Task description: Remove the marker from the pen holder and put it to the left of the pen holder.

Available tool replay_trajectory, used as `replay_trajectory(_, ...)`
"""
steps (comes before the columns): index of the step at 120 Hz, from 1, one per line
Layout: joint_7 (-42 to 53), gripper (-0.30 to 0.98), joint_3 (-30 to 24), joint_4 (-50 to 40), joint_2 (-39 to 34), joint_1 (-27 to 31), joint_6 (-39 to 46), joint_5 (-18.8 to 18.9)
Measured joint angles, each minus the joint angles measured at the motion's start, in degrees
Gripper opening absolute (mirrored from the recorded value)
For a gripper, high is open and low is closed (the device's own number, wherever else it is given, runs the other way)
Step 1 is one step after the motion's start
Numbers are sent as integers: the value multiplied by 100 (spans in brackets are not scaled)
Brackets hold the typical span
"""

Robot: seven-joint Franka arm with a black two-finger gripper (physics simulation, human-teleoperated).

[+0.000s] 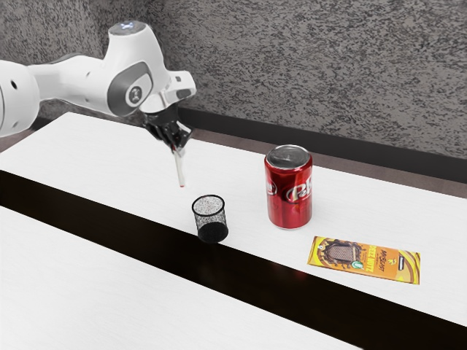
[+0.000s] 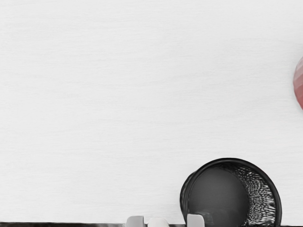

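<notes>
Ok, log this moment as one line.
gripper: shut on marker | marker: out of pen holder, held above table | pen holder: upright, empty | placing: not done

In the exterior view, the black tool (image 1: 178, 143) holds the white marker (image 1: 181, 168) in the air, its reddish end pointing down. The marker is at the exterior view's left of the black mesh pen holder (image 1: 211, 232), which stands upright on the white counter (image 1: 95, 149). Toward the exterior view's right stands a red can (image 1: 289, 197), and in front of it lies a flat yellow packet (image 1: 379, 264).
</notes>
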Motion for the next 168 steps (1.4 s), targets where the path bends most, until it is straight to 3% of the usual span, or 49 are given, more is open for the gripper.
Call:
replay_trajectory(25, 133, -7, 11, -132, 6, 623, -547, 169)
replay_trajectory(50, 435, -6, -3, -80, 351, 753, -1351, 118)
replay_trajectory(82, 1114, -6, -158, 1433, 1779, 1159, -2330, 34)
replay_trajectory(102, 1478, -5, -253, 1712, 2101, 1256, -2564, -50)
replay_trajectory(124, 1857, 33, -267, 1739, 2106, 1263, -2679, -218)
replay_trajectory(142, 2129, 51, -258, 1718, 1454, 1243, -2714, -226)
replay_trajectory(156, 2166, 58, -272, 1652, -378, 1025, -2754, -288)
replay_trajectory(168, 2046, 62, -343, 1374, -1251, 758, -3083, -67)
